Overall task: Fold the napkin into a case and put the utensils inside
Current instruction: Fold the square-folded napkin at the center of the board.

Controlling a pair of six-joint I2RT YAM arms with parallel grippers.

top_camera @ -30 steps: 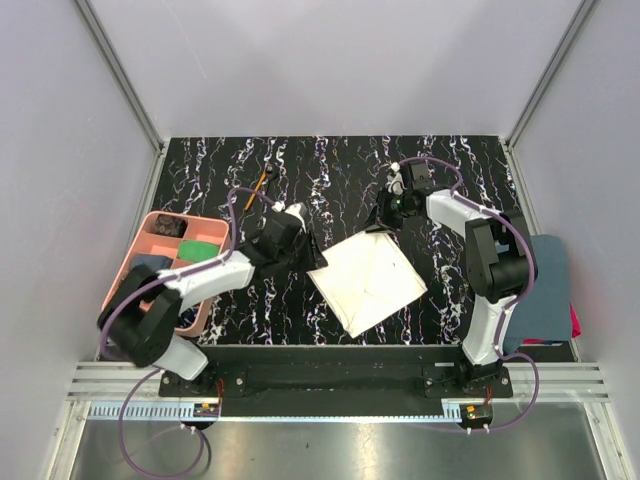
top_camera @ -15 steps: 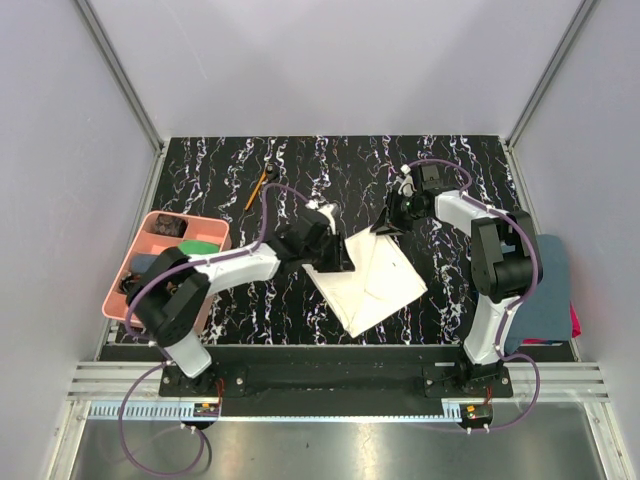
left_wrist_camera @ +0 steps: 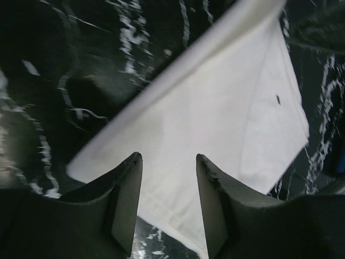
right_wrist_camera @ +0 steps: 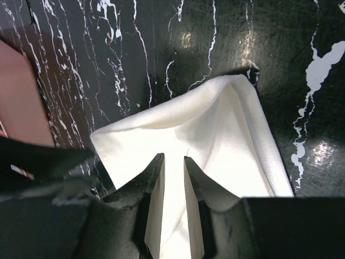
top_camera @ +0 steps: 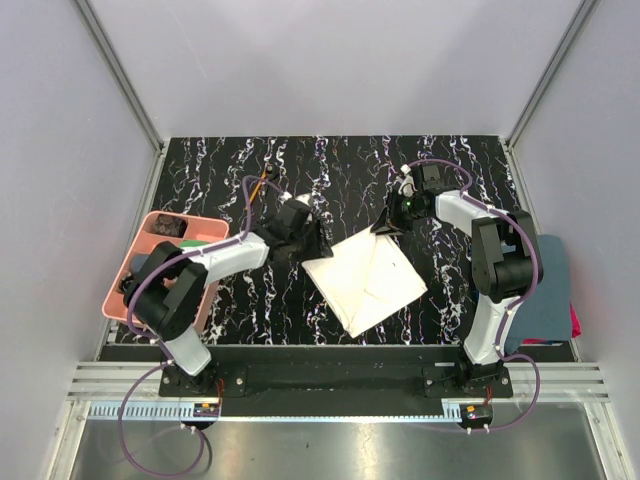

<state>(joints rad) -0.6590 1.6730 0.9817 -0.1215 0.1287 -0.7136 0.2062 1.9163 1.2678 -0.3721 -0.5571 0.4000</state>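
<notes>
right fingers (right_wrist_camera: 153,189) narrow, empty just above the napkin (top_camera: 365,275) by its far corner, tented off the counter (top_camera: 300,170), likely to anchor the fold; left fingers (left_wrist_camera: 126,199) apart and empty, napkin's near-left edge just past their tips, apparently lining up a grab.

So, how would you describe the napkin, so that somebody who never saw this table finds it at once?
On the black marbled table, between the two arms, lies a cream cloth turned like a diamond: the napkin. The right claw hovers near its far corner. It is the only pale cloth: the tray at the left is pink, the towel at the right dark blue-grey.
</notes>
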